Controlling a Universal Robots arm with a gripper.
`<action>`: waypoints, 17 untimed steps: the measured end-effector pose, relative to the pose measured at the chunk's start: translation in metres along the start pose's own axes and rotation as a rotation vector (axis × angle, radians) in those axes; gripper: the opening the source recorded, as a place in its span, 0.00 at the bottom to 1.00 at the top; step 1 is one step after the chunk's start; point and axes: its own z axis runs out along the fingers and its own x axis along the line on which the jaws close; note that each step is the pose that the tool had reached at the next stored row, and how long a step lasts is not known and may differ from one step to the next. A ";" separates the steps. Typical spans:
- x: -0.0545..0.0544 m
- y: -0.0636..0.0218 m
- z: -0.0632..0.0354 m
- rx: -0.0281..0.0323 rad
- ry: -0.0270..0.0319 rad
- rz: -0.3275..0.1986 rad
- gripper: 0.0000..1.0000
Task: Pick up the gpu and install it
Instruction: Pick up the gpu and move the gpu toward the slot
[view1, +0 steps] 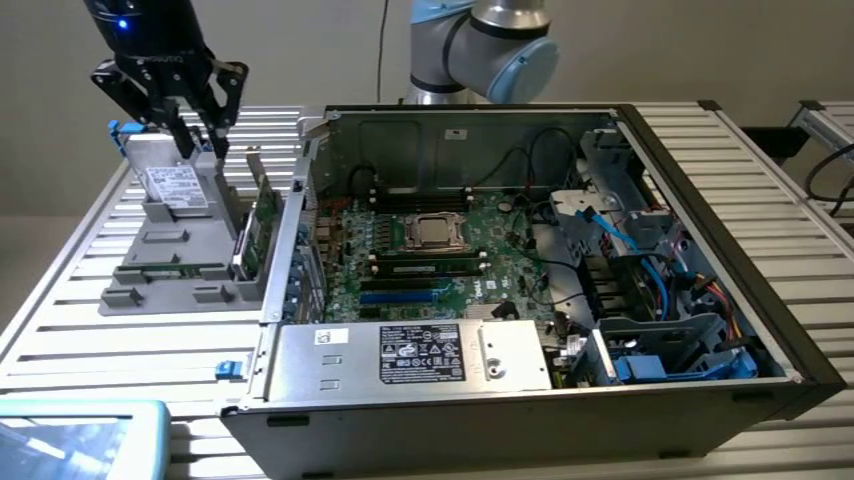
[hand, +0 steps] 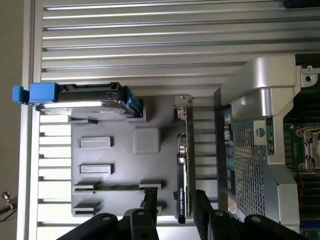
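Grey holder (view1: 160, 280) beside the case (view1: 534, 425) — the gpu (hand: 183, 150) is stood on edge in it, nearest the case, long axis along the case wall. The gripper (view1: 196, 128) is held wide and empty above the holder, jaws lined across the card's thin edge — slatted table (hand: 150, 40) beneath, little room case-side.

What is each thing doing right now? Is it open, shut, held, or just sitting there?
Robot hand, open and empty, above the grey holder.
Graphics card, standing on edge in the holder, not held.
Hard drive, standing in the holder, not held.
Computer case, lying on its side, open.
Memory stick, standing in the holder, not held.
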 end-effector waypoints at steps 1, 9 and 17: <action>0.002 -0.0008 0.0004 -0.0003 -0.0079 -0.001 0.44; 0.006 -0.0072 0.0112 -0.0016 -0.0384 -0.003 0.44; 0.006 -0.0095 0.0247 -0.0029 -0.0515 -0.001 0.44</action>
